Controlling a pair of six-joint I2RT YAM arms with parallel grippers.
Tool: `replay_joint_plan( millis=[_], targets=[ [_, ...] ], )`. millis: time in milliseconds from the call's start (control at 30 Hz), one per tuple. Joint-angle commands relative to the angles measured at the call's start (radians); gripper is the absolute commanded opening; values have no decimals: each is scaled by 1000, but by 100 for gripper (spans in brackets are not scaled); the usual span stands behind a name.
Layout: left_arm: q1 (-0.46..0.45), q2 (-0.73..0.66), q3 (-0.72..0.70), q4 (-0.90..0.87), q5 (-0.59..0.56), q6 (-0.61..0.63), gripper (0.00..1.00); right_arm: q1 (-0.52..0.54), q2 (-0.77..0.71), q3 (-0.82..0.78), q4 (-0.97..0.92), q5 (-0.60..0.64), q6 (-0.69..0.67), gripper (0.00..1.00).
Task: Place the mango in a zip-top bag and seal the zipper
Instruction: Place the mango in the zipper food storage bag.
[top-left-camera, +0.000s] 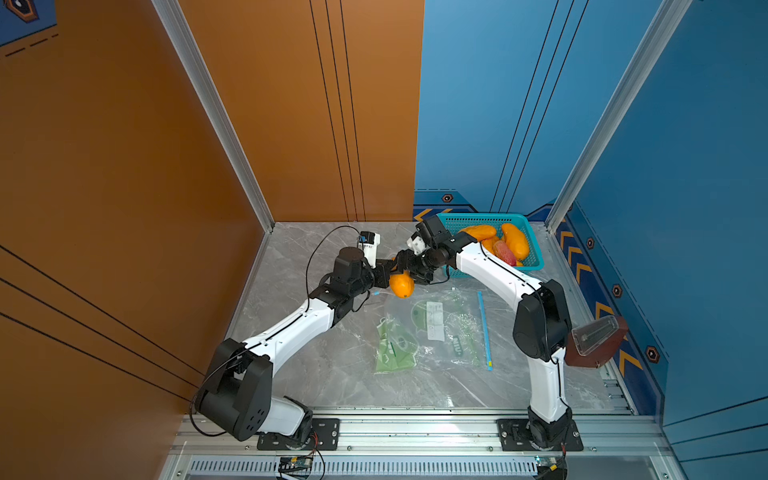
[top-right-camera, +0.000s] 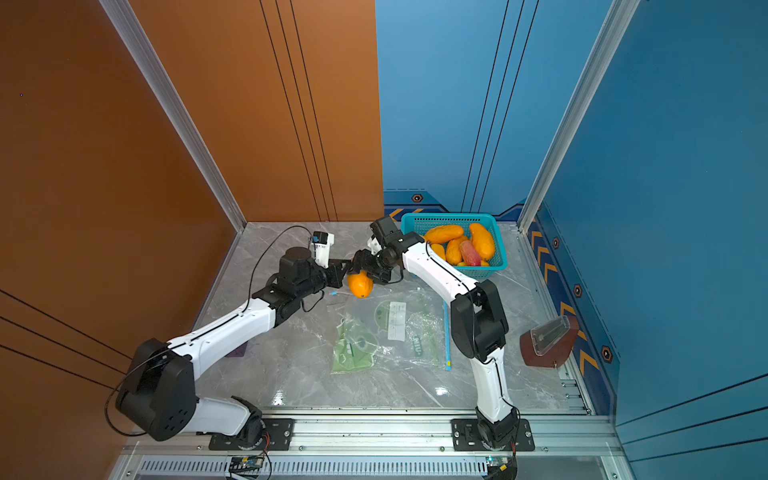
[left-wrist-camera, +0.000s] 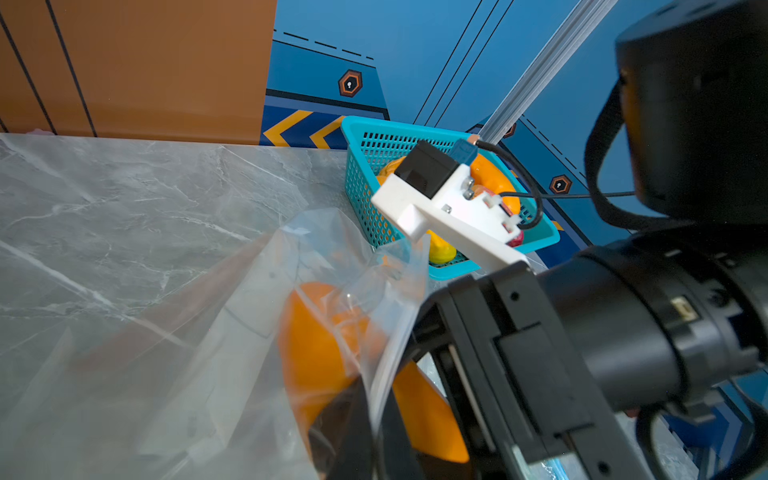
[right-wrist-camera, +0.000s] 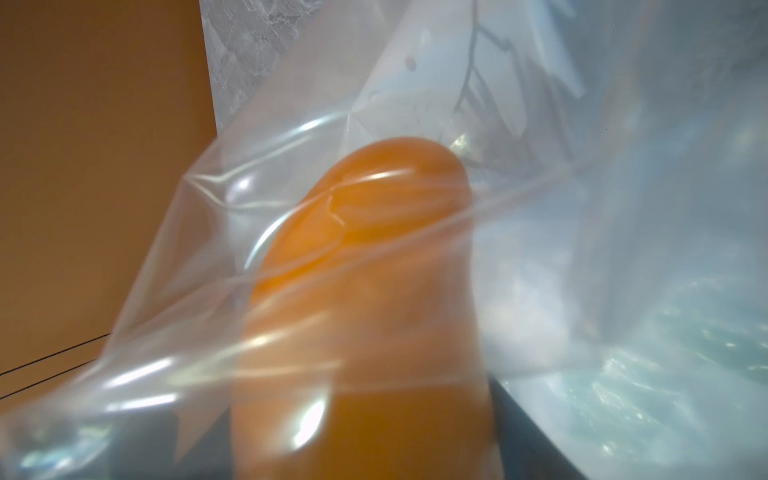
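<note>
Clear plastic of the bag (left-wrist-camera: 232, 299) is pinched at its rim in the tightly closed left jaws, with the left arm (top-left-camera: 291, 328) stretched high over the desk (top-left-camera: 332, 374). Just beside them, the right jaws clamp the mango (top-left-camera: 402, 285). Its long axis runs straight ahead, tip seemingly inside the mouth. The right arm (top-left-camera: 494, 270) folds over.

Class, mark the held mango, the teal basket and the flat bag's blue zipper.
held mango (top-left-camera: 401, 285): in a top view, visible middle.
teal basket (top-left-camera: 465, 220): in a top view, far wall.
blue zipper (top-left-camera: 484, 330): in a top view, mid-length.
</note>
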Motion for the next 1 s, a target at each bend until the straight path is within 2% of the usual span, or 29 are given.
replay_joint_plan(
  millis=[0,267,333,400,500,633,800,967],
  targets=[
    [-24,-32,-27,-4,56,5,0,-18,43,27,32,30,29,37],
    [-43,-65,-76,-8,-2,-60,0,-32,64,59,104,61,118,49],
    [-44,-71,-84,-7,-14,-78,0,-31,54,59,114,89,134,56],
    [-42,-75,-88,-8,-36,-106,0,-21,39,58,114,129,133,70],
    [-35,-76,-85,-7,-74,-149,0,-3,18,56,92,183,120,86],
    [-21,-76,-64,-8,-106,-187,0,12,-23,50,46,247,90,94],
    [-7,-66,-52,-16,-163,-184,0,19,-70,45,28,277,58,93],
    [21,-67,-47,-16,-181,-183,0,43,-144,65,-28,328,-34,86]
  ],
)
